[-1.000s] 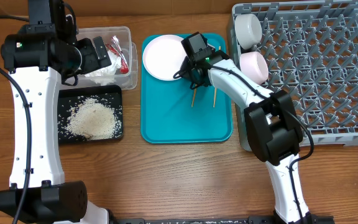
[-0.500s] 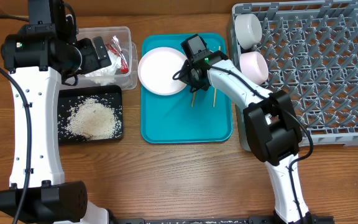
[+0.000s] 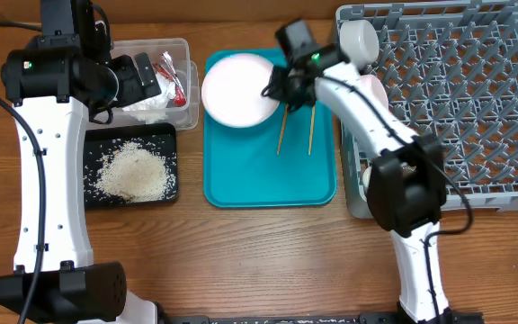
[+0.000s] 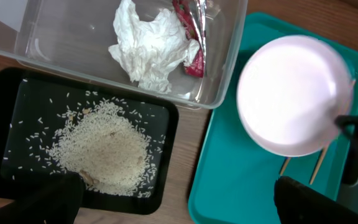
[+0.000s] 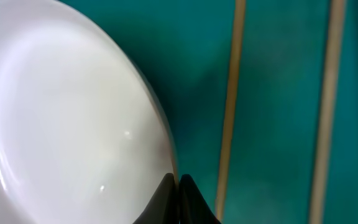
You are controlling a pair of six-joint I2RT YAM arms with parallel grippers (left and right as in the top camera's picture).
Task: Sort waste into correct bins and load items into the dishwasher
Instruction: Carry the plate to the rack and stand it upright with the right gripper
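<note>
We see the left tool spread wide and empty above the shallow black rectangular tray of loose white rice grains and the clear rectangular plastic tub, where the crumpled white tissue and small red-and-white wrapper lie, so we judge the waste sorted. Over the teal tray the right tool is pinched tight on the right rim of the white round plate, an edge grip we think suits standing it between the pegs of the large grey plastic dish rack at the right; two thin wooden chopsticks lie on the tray just beside, not yet loaded
</note>
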